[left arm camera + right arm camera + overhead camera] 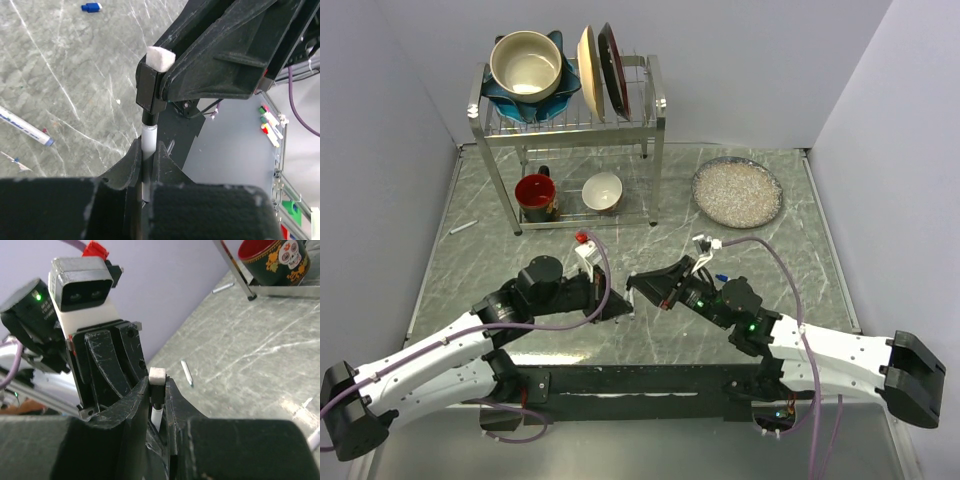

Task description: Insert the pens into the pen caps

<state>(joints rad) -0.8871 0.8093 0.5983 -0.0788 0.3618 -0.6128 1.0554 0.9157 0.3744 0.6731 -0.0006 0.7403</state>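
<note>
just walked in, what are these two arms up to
The left gripper is clamped on a white pen, and the right gripper pinches what looks like the black cap. They meet above the table, pen end right at the cap; whether it is seated can't be seen. A second pen and a blue cap lie on the table.

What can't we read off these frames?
- Top view: what the left gripper and right gripper hold is too small to see clearly and partly covered by their fingers.
- Left wrist: how deep the pen sits in the black cap is hidden by the cap itself.
- Left wrist: second pen is cut off by the left edge.
</note>
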